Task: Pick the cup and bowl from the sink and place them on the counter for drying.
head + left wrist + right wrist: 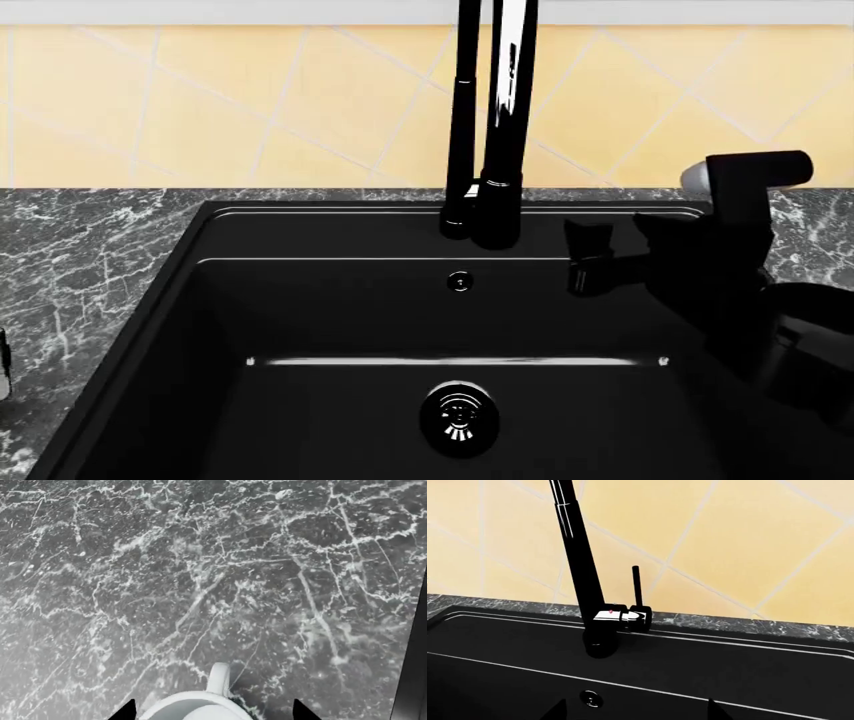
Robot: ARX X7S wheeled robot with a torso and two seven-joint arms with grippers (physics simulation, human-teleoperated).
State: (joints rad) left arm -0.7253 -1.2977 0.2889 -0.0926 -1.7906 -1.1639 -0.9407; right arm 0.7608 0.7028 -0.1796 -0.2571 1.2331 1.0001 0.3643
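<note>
Between the two black fingertips of the left tool [213, 711], right under the left wrist camera, sits a plain white round cup [197, 706], only its curved rim and a white nub above it showing at the frame edge. Whether the fingers press on the cup cannot be told. Beneath it spreads the dark grey-black marble counter with white veining [200, 580].

From the head view, the large matte black rectangular sink [334, 310] fills the middle, with its round drain [458, 417], small overflow hole [459, 282] and tall black faucet [497, 120] rising before yellow wall tiles [240, 100]. Over the sink's right side hangs the black right tool [587, 258], its fingers spread apart and gripping nothing. The small white cup is partly in sight in the left wrist view.
</note>
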